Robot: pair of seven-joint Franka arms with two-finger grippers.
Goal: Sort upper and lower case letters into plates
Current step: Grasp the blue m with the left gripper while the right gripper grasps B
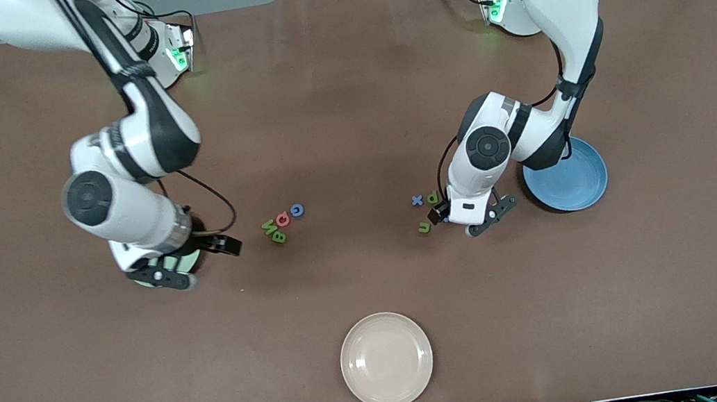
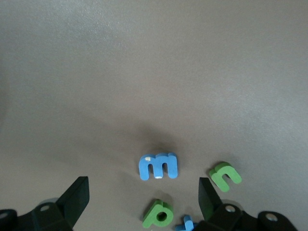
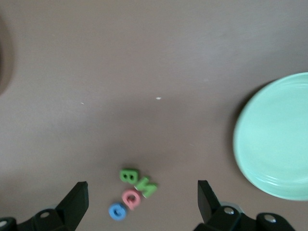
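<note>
Left tool (image 1: 488, 216) spread wide, empty, low over bench just beside lowercase bunch; small blue foam "m" (image 2: 158, 166) sits between its fingers, just ahead.

Sky blue round plastic plate (image 1: 574, 185) close by.

Right tool (image 1: 182, 266) also wide, over pale green round plastic plate (image 3: 279, 139), near capitals.

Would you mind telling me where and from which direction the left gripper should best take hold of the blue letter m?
Probably from straight above, the fingers closing across the flat outer sides of the blue m. It lies flat on the table with bare cloth around it, the green p and green n lying apart from it. The left gripper is open above the letters.
</note>
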